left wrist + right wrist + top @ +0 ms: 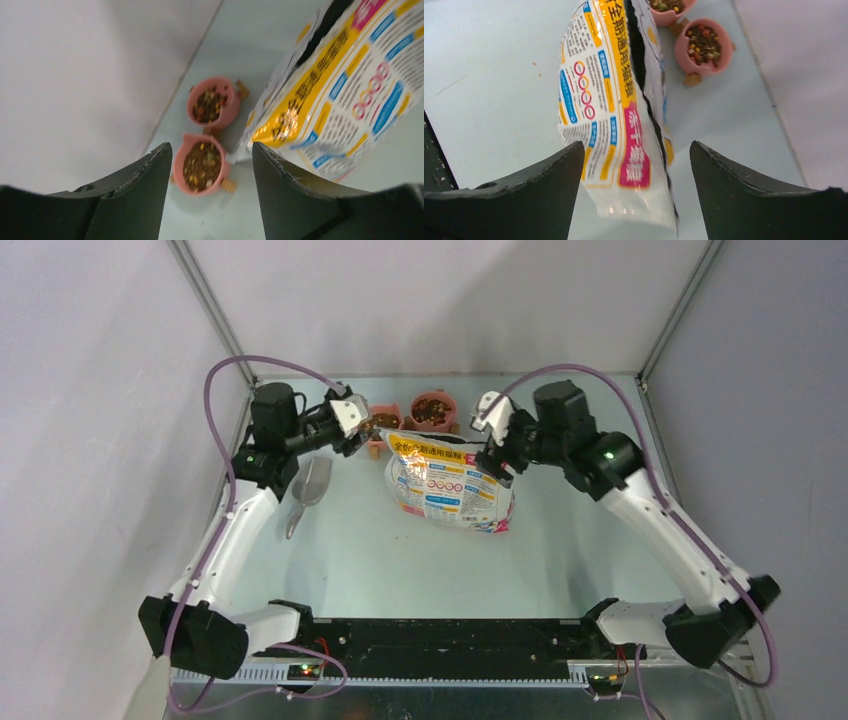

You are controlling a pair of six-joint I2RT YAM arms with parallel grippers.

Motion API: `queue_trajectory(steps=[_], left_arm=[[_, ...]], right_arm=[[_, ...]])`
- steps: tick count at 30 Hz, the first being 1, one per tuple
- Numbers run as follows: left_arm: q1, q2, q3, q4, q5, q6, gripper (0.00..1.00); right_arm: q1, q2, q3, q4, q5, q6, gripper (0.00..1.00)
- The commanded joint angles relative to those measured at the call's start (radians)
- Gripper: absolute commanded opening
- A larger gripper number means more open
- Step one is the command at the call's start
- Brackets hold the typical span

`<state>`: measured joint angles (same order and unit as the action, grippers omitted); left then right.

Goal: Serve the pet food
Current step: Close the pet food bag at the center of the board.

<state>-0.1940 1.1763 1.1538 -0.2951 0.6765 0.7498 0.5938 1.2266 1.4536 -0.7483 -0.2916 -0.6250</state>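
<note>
- Two risks show from above. The bag stands upright on the tabletop with nothing clamping it, so a nudge from either arm could topple it toward the pink bowls. Both arms reach forward, elbows raised and wrists turned inward, with the left pincer and right pincer flanking the bag's top corners. Behind the bag, the pet food sits in both bowls. A scoop lies beside the left arm, where a dropping elbow might knock it.
- From the left wrist, the left pincer is spread wide and holds nothing. It tilts down over the bowls, with the bag off to one side. Here the pet food fills both bowls, so a descent could clip a rim and scatter pellets.
- From the right wrist, the right pincer also gapes open. The bag's open mouth shows between its tips but apart from them. More pet food shows in a bowl beyond. A careless close could crumple the mouth or drag the bag over.
</note>
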Motion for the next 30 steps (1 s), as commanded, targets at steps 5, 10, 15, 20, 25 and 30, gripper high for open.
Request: queue_trajectory(steps=[5, 10, 15, 20, 25, 30], left_arm=[[-0.005, 0.106, 0.063, 0.182, 0.271, -0.274, 0.68], [-0.016, 0.138, 0.104, 0.094, 0.297, -0.211, 0.69], [-0.027, 0.157, 0.106, 0.068, 0.336, -0.179, 0.7], [-0.032, 0.191, 0.133, -0.016, 0.343, -0.119, 0.7], [-0.031, 0.202, 0.134, -0.039, 0.341, -0.088, 0.7], [-0.035, 0.218, 0.149, -0.057, 0.349, -0.073, 0.7]], right_arm=[[0.033, 0.188, 0.101, 0.138, -0.053, 0.084, 0.8], [0.057, 0.278, 0.151, 0.14, -0.013, 0.083, 0.79], [0.07, 0.32, 0.177, 0.141, -0.025, 0.079, 0.73], [0.087, 0.367, 0.211, 0.134, -0.017, 0.071, 0.54], [0.099, 0.4, 0.244, 0.13, 0.018, 0.069, 0.23], [0.1, 0.385, 0.291, 0.06, -0.07, 0.019, 0.0]])
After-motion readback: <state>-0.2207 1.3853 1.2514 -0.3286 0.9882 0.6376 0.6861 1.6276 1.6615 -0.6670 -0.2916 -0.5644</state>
